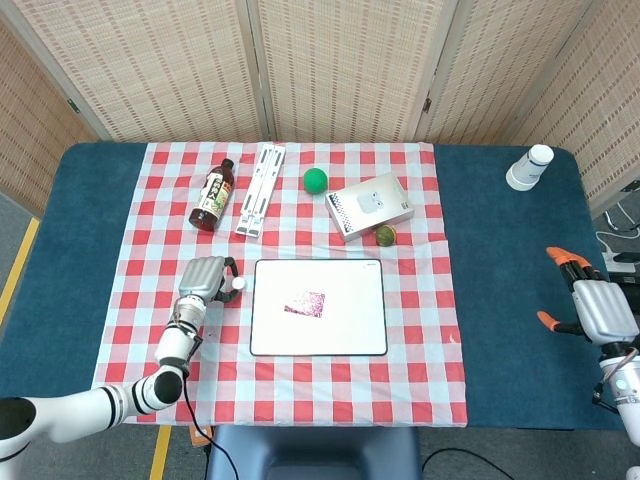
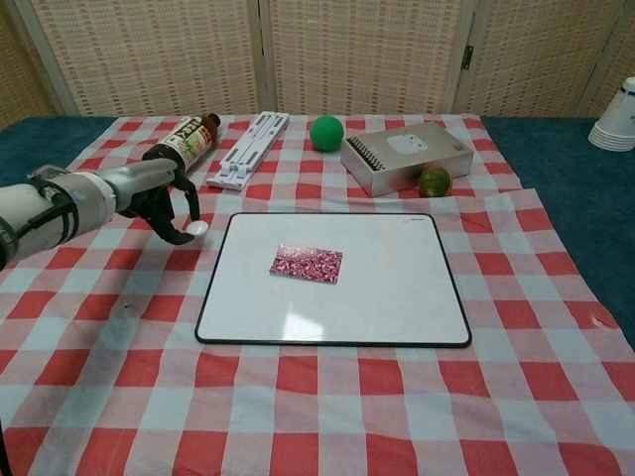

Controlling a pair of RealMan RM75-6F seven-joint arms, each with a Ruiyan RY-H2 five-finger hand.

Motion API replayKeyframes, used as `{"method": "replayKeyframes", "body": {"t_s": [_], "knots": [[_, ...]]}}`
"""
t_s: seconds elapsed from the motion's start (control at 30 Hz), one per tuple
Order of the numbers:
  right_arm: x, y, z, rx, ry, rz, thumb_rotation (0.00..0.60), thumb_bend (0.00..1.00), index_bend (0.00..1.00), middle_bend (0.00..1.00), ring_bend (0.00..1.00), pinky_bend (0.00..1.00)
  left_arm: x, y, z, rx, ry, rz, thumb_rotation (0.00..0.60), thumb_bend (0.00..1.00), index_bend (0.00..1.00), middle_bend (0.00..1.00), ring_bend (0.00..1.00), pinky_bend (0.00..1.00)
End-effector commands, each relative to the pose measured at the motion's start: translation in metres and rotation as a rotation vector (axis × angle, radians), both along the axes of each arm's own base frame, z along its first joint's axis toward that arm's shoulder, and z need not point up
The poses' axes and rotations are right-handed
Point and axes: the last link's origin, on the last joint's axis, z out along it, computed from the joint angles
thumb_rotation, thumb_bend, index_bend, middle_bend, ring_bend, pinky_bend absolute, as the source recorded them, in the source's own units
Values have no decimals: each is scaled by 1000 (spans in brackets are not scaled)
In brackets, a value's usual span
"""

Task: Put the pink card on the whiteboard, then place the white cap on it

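Woven reed screens close off the back of the scene, and in front of them a dark blue table (image 1: 500,300) carries a red-and-white checked cloth (image 2: 327,416). At the centre of both views lies the whiteboard (image 2: 397,297), flat and square to the table edge, with the pink card (image 2: 307,264) already resting on it left of its middle, so the first half of the task looks done.

The left hand (image 2: 159,193), at the left of the frame just outside the board's left edge, pinches the white cap (image 2: 198,227) at its fingertips, fingers curled downward. I judge this to be a carrying hold, with the cap kept low and clear of the cloth for the short trip onto the card.

The right hand (image 1: 600,310) sits at the far right edge of the head view over bare blue table, fingers loosely spread and holding nothing, apparently parked out of the way.

Along the top of the cloth lie a dark drink bottle (image 2: 181,144) on its side, a white folding stand (image 2: 248,149), a green ball (image 2: 326,132), a spiral-bound box (image 2: 407,157) and a small greenish ball (image 2: 434,180). A stack of paper cups (image 1: 528,167) stands upper right. The bottle's label has writing, too small to read.
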Motion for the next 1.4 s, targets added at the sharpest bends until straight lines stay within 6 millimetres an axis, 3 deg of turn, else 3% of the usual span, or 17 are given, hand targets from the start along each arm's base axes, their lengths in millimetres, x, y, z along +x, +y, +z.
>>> {"method": "replayKeyframes", "body": {"t_s": [0.03,0.17,0.37,0.67,1.0,1.4], "knots": [[0,1,4,-18,-7,1,600,155,1,65,0,256,22,-14,-3,-22,-17,-46,600,343,498,1000,1000,1000],[0,2,6,-33,-14,0,600,154,2,65,0,256,46,-22,-7,-26,-47,-86,600,343,498,1000,1000,1000],[1,5,8,-43,-21,16,600,154,3,65,0,256,67,-24,-21,-38,-57,-87,600,343,499,1000,1000,1000],[1,5,7,-38,-20,16,600,154,3,65,0,256,84,-29,-49,-49,-42,-84,600,343,501,1000,1000,1000],[2,5,6,-31,-19,19,600,154,4,65,0,256,96,-24,-52,-34,-47,-83,600,343,501,1000,1000,1000],[2,3,7,-33,-20,15,600,154,4,65,0,256,105,-33,-70,-54,-63,-75,600,344,516,1000,1000,1000]]}}
